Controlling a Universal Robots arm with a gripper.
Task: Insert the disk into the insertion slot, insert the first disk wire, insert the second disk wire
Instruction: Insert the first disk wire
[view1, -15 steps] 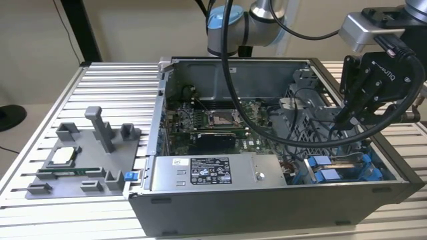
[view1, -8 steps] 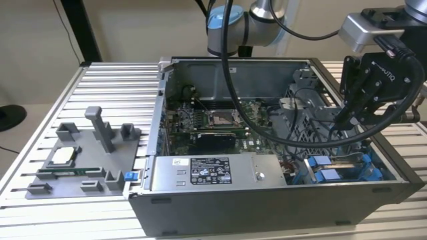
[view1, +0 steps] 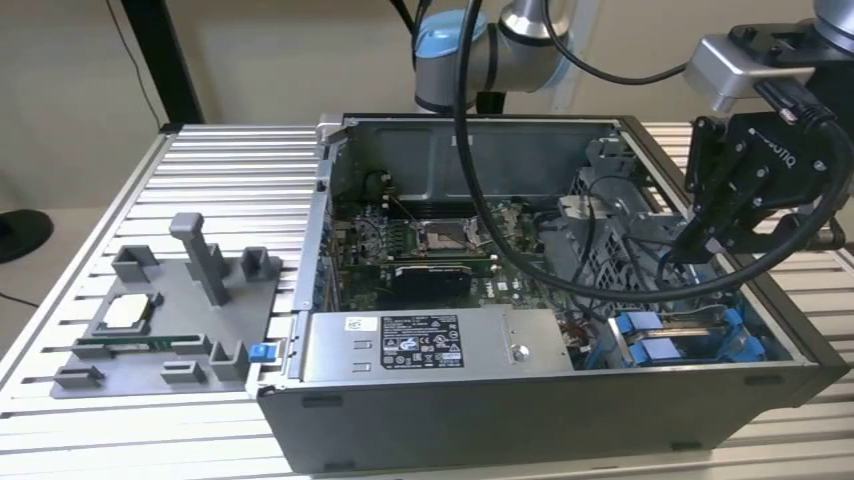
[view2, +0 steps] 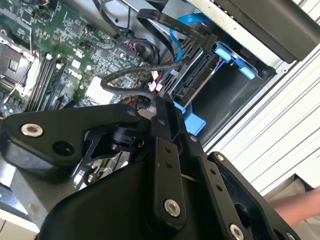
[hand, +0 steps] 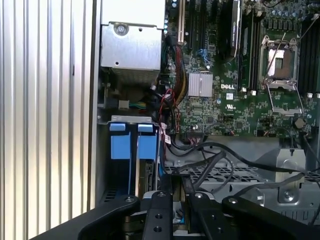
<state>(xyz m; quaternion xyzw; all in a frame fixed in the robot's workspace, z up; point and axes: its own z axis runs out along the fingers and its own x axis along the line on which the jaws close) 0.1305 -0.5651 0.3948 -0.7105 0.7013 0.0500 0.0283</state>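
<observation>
Ribbed metal desk (view1: 200, 150) carries open computer case (view1: 534, 420). End effector (view1: 690, 250) hangs over case corner on exterior view's right. Fingers (view2: 164, 150) narrow, almost together; anything pinched, cannot tell. Disk (view2: 195, 75) sits in slot (view1: 657, 350) just below, blue clips at edge. Black wire (view2: 125, 75) loops beside disk.

A silver table (view1: 227, 160) with long grooves holds two things. A big grey computer box (view1: 534, 420), open on top, sits on the exterior view's right. A flat grey holder (view1: 174, 312) lies just beside it, on the exterior view's left, near the front edge.
</observation>
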